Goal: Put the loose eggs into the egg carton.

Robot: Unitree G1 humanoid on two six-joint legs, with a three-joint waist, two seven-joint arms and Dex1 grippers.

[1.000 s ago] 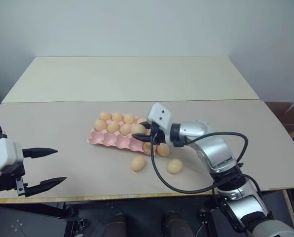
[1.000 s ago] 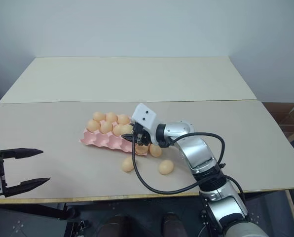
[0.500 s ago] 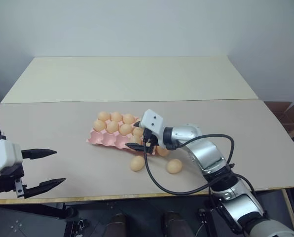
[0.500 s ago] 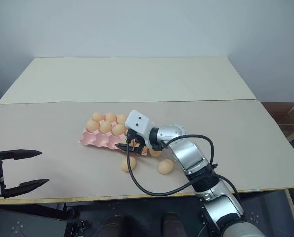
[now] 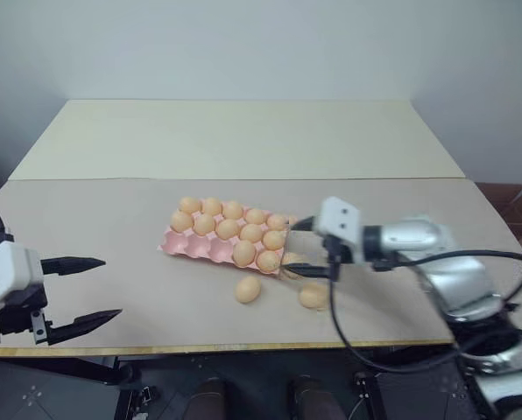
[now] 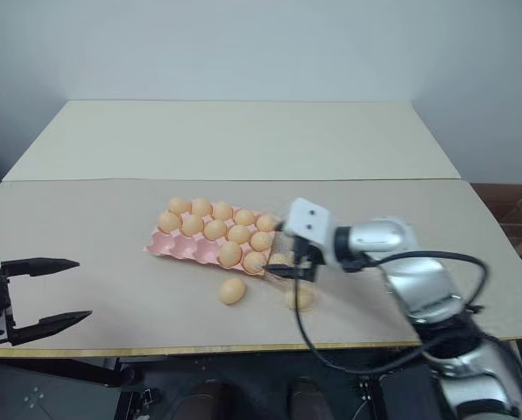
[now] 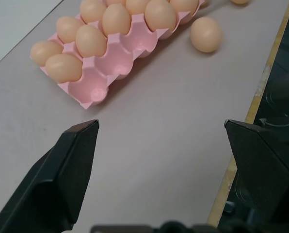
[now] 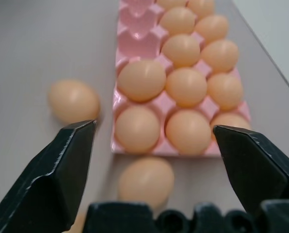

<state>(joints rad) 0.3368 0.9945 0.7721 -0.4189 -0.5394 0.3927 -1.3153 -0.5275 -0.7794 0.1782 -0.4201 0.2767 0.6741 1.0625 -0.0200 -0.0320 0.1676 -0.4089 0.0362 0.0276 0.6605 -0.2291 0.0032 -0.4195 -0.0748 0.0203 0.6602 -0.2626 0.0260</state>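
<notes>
The pink egg carton point(image 5: 194, 249) lies mid-table with eggs in most cups; three cups at the left of its near row are bare point(image 7: 97, 91). Loose eggs rest on the table: one point(image 5: 248, 290) in front of the carton, one point(image 5: 313, 297) to its right, and one point(image 8: 145, 180) against the carton's right end. My right gripper point(image 5: 292, 248) hovers open just off that end, its fingers either side of that last egg, holding nothing. My left gripper point(image 5: 93, 293) hangs open at the table's near left edge, well clear of the carton.
The grey table surface point(image 5: 112, 219) meets a paler section point(image 5: 235, 140) behind it. The table's front edge point(image 5: 243, 347) runs close below the loose eggs. A cardboard box point(image 5: 517, 206) sits off the right side.
My right gripper opened, left an egg in the carton's near row and drew back to the right, off the carton's end. The left gripper stayed put.
</notes>
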